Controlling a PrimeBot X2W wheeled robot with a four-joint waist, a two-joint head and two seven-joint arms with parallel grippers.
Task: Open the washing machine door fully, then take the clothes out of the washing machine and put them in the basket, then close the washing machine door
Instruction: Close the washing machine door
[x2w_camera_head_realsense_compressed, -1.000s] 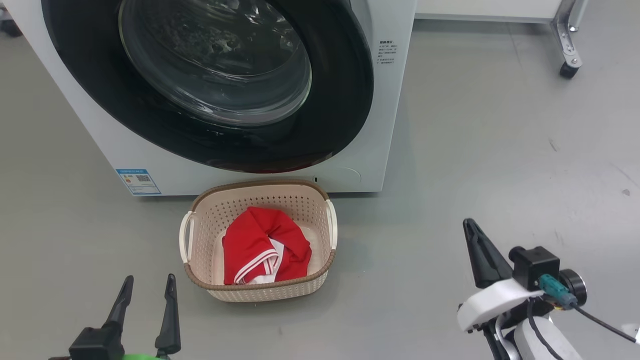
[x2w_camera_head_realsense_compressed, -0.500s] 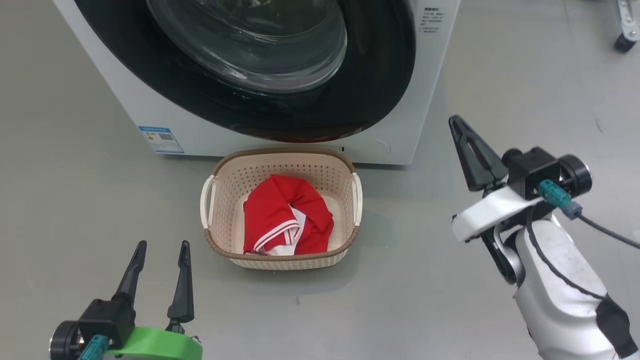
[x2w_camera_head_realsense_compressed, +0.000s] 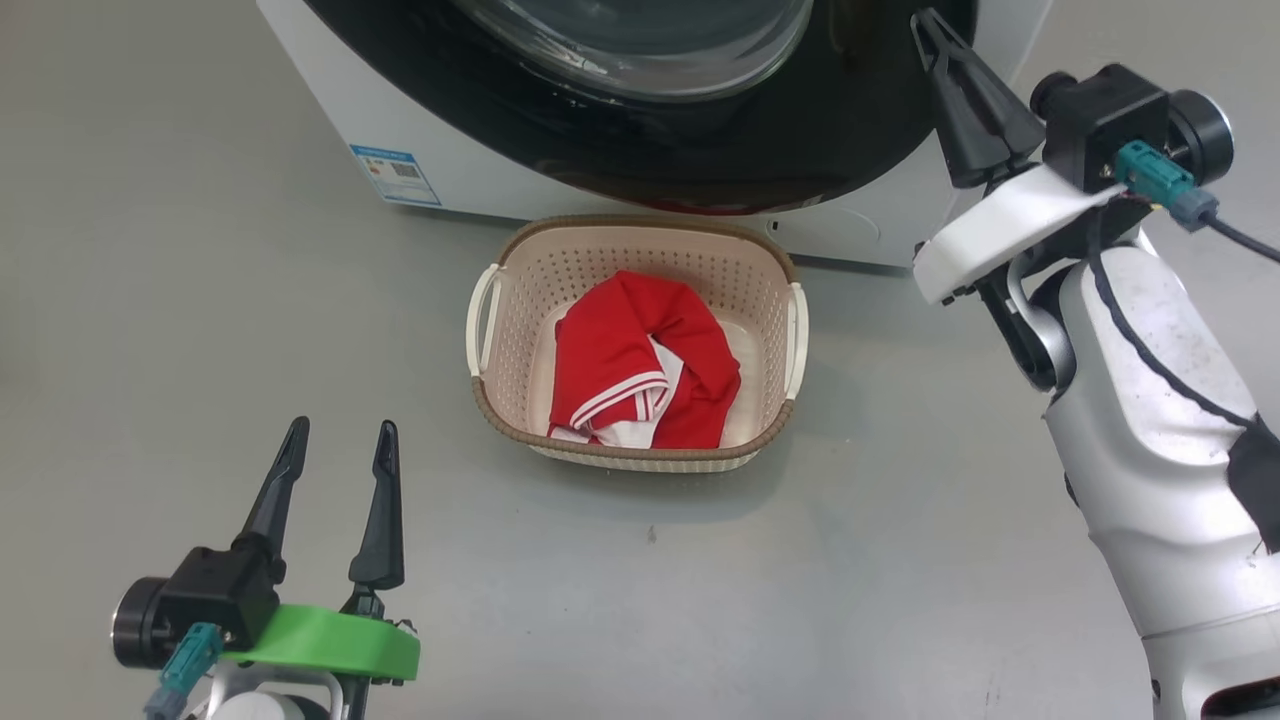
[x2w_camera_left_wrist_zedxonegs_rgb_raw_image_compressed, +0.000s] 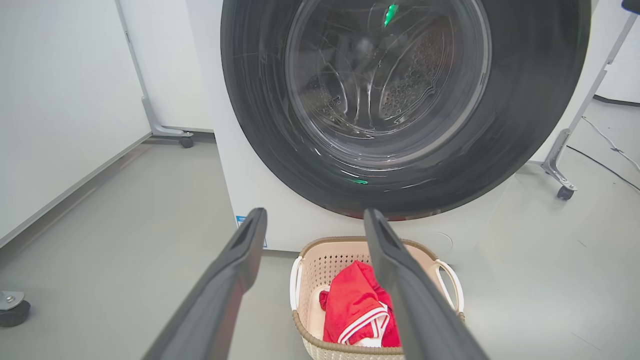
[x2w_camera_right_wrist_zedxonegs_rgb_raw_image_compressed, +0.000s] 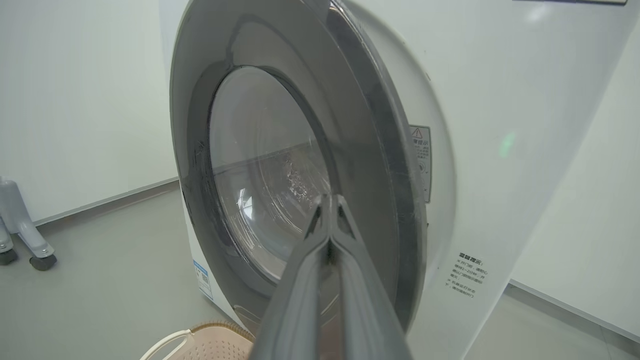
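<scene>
The basket stood on the floor just in front of the washer, below the door. The clothes lay bunched inside the basket. The door sat against the washer front and appeared shut; the drum showed through its glass. The left gripper hovered well above the floor, left of the basket, with its fingers spread apart and holding nothing. The right gripper was raised beside the door's right edge, fingers pressed together with nothing between them. Contact with the door could not be determined.
</scene>
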